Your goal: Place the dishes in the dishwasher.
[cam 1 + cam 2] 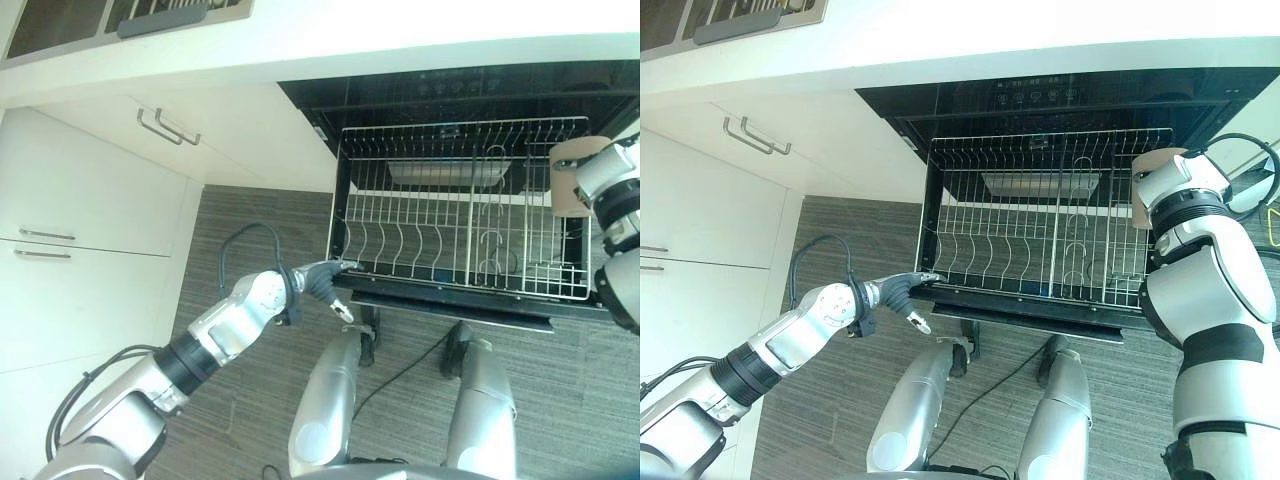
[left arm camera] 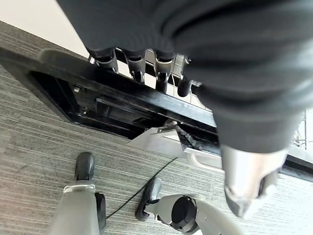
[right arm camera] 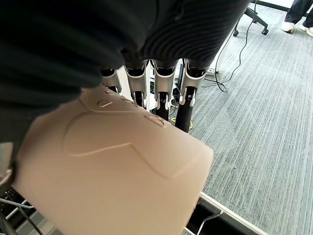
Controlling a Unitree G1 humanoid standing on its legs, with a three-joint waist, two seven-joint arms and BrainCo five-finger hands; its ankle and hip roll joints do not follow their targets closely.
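Note:
The dishwasher (image 1: 450, 85) stands open with its wire rack (image 1: 470, 288) pulled out over the floor. A shallow metal tray (image 1: 445, 172) lies at the rack's back. My left hand (image 1: 322, 280) is at the rack's front left corner, open. Its straight fingers (image 2: 134, 63) lie over the black front edge, and the thumb (image 2: 247, 188) hangs free below. My right hand (image 1: 1175, 185) is at the rack's right side, shut on a beige cup. The cup is held over the rack's right edge.
White cabinets with bar handles (image 1: 165, 127) and drawers (image 1: 45, 235) fill the left. A white worktop (image 1: 350, 40) runs above the dishwasher. Grey carpet (image 1: 250, 220) covers the floor. A chair base (image 3: 254, 19) and a person's shoes (image 3: 298, 22) are farther off.

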